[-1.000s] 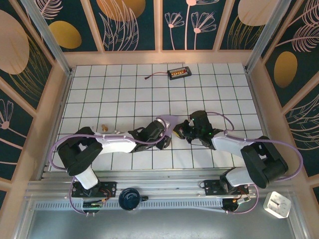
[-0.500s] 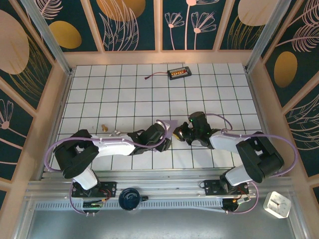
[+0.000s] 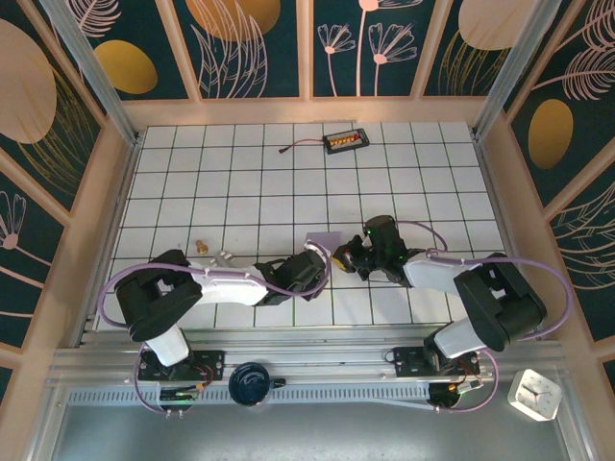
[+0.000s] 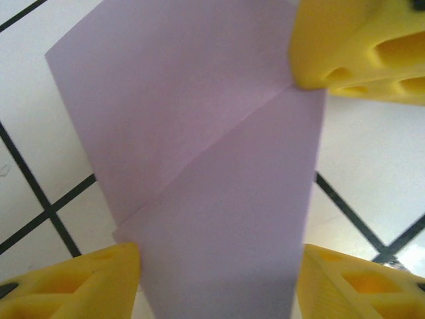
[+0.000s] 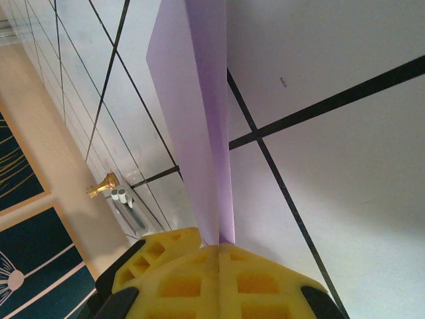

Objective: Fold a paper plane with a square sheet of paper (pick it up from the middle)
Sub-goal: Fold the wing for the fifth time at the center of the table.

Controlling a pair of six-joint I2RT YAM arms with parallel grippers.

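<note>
Paper sheet [image 3: 324,240] on table [image 3: 192,182] near middle, between both tools — left tool [image 3: 320,269] at its near-left side, fingers [image 4: 86,282] astride its near end; right tool [image 3: 350,254] at its right edge, touching it. Small peg [image 3: 202,246] on table left of sheet, well apart. Connector box [image 3: 345,141] far behind sheet, near back edge — cable [image 3: 298,146] trailing left of it.

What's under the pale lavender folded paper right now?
Around the pale lavender folded paper, the white tiled table top with black grid lines shows. The patch directly beneath is covered, so anything there can't be seen.
</note>
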